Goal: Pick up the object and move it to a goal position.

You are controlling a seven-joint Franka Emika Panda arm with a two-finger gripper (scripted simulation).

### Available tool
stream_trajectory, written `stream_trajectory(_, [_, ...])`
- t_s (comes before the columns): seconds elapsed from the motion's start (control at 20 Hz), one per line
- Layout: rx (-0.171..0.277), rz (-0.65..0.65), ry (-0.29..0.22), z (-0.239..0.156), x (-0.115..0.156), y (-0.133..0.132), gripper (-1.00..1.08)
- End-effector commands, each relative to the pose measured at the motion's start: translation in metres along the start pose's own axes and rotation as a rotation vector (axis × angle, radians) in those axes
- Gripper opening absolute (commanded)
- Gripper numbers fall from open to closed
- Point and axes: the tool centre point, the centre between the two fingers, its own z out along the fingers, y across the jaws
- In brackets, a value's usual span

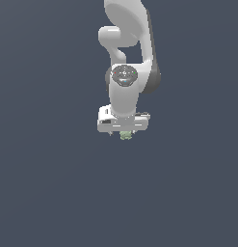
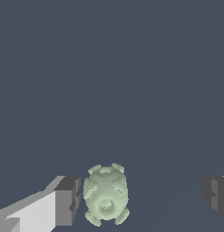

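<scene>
The object [image 2: 105, 195] is a small pale green knobbly lump. In the wrist view it lies between my two dark fingertips, close against one fingertip [image 2: 68, 200] and well apart from the other [image 2: 216, 195]. My gripper [image 2: 141, 198] is open around it. In the exterior view the white arm points straight down, and the gripper [image 1: 123, 133] sits right over the object [image 1: 125, 136], which peeks out just below the hand. The fingers are mostly hidden there.
The flat dark grey-blue floor [image 1: 53, 183] spreads all around the arm. No other object or marker shows in either view.
</scene>
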Motion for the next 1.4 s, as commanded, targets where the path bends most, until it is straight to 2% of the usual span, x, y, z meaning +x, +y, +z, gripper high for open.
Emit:
stream_trajectory(0.0, [0.000,0.000,0.000,0.000,0.000,0.000,1.00])
stream_trajectory(0.5, [-0.025,0.035,0.010,-0.010,0.007,0.033,1.00])
stream_trajectory(0.95, [-0.021,0.019,0.014,0.000,-0.002,0.024,1.00])
stream_trajectory(1.35, [-0.015,-0.024,0.027,0.027,-0.029,0.002,1.00])
